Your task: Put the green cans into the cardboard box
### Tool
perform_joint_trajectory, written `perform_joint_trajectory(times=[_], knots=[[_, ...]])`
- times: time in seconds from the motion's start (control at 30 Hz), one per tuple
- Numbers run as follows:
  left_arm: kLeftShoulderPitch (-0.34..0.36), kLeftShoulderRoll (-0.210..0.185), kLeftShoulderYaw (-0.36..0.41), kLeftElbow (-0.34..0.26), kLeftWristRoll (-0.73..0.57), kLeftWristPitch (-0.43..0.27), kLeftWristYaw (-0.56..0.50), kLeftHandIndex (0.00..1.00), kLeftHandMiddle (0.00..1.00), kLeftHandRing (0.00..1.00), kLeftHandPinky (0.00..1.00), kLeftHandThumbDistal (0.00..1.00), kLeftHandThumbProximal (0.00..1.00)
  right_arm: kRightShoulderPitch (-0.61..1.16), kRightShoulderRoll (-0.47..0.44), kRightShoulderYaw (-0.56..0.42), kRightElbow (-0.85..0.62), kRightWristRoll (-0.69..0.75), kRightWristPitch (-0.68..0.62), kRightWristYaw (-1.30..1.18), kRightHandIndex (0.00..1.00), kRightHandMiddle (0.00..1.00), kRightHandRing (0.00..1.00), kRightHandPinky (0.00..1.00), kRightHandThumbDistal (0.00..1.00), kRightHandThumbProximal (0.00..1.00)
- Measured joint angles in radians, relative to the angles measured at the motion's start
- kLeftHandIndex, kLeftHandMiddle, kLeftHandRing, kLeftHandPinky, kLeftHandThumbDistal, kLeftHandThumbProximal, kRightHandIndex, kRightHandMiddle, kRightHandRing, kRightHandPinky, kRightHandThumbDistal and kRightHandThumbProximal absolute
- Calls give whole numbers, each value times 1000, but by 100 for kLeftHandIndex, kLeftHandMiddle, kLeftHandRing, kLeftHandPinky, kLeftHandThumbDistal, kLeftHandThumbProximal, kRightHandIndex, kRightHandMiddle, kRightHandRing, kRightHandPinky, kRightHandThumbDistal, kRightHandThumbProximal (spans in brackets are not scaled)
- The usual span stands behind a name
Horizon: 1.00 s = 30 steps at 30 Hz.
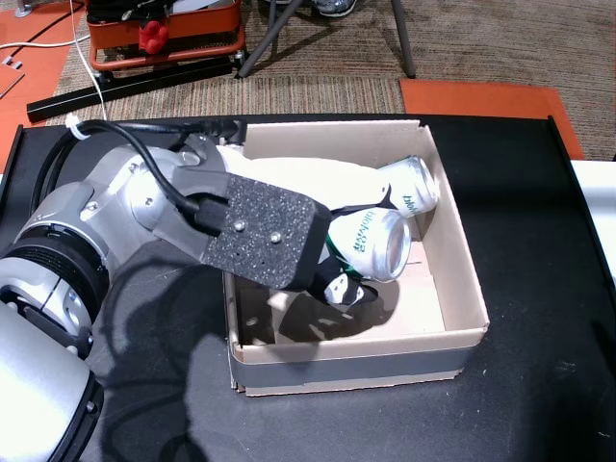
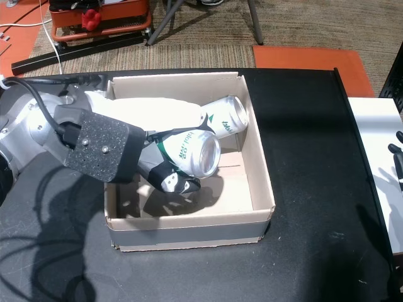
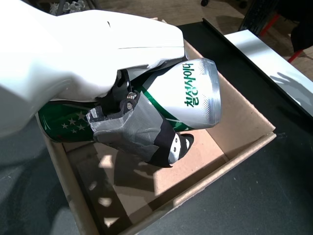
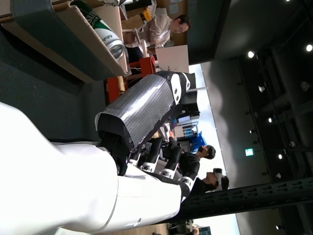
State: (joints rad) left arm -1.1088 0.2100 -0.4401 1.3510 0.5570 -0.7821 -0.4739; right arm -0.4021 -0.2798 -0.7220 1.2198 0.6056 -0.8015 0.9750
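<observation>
Nearest the robot, on the left of the black bench [image 1: 539,318], the left arm reaches over the near-left wall of the cardboard box [image 1: 452,342]. Just past that wall the left hand [image 1: 337,274] hangs inside the box, its fingers [image 3: 168,147] wrapped round a green can [image 1: 371,243], which it holds clear above the brown floor. The held can lies on its side, long axis running from the palm out toward the far right, silver top leading; the left wrist view shows bare cardboard directly beneath it. So the drop point lies straight below the hand, and letting go should call only for a small lowering and a spreading of the fingers.

Farther in, touching or just beside the held can, a second green can [image 1: 414,188] rests on its side against the far-right wall, roughly parallel.

Well off to the right, the right hand [image 4: 146,105] hangs beside the bench, holding nothing, fingers mostly open.
</observation>
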Motion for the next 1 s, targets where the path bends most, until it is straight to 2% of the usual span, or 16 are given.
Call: perform_joint_trajectory(times=[0.13,0.17,0.2,0.23,0.27,0.3,0.33,0.37,0.4,0.43,0.53,0.63,1.0], knots=[[6,3,-1,0,2,0,9,29,18,39,24,42,0,0,0,0,0,2,3,4,65,68,79,89,100,56],[7,4,-2,0,3,0,15,30,19,40,25,45,0,0,0,-1,0,5,4,8,66,68,79,88,100,56],[7,7,-6,0,8,-2,26,33,23,44,30,48,0,0,0,-1,0,7,4,11,66,68,79,88,100,56],[7,11,-22,-3,28,-9,52,39,28,48,36,53,0,0,0,-1,0,8,4,11,66,68,79,88,100,56],[7,14,-37,-4,47,-14,76,53,43,62,50,66,0,0,0,-1,0,8,4,11,66,68,79,88,100,56],[7,18,-62,-6,76,-18,115,59,49,65,54,63,0,0,0,-1,0,8,4,11,66,68,79,88,100,56],[7,23,-86,-6,107,-19,150,70,61,73,59,75,2,0,0,-1,0,8,5,11,66,68,79,88,100,56],[7,25,-96,-6,119,-19,162,79,72,82,66,85,8,0,0,-1,0,8,5,11,65,68,79,88,100,56],[7,28,-105,-5,128,-19,173,85,80,89,71,90,13,0,0,-1,0,8,5,11,65,68,79,88,100,55],[7,31,-107,-5,130,-19,178,90,88,96,77,97,15,0,0,-1,0,8,5,11,65,68,79,88,100,56],[6,31,-103,-5,123,-13,169,96,99,100,89,100,19,0,0,0,0,8,6,11,65,68,79,88,100,57],[6,31,-95,-4,115,-6,154,100,100,100,94,100,23,0,0,0,0,8,5,9,65,67,79,87,100,56],[6,40,-96,-3,116,11,160,100,100,100,93,100,25,0,0,0,0,8,5,4,65,67,78,87,100,55]])
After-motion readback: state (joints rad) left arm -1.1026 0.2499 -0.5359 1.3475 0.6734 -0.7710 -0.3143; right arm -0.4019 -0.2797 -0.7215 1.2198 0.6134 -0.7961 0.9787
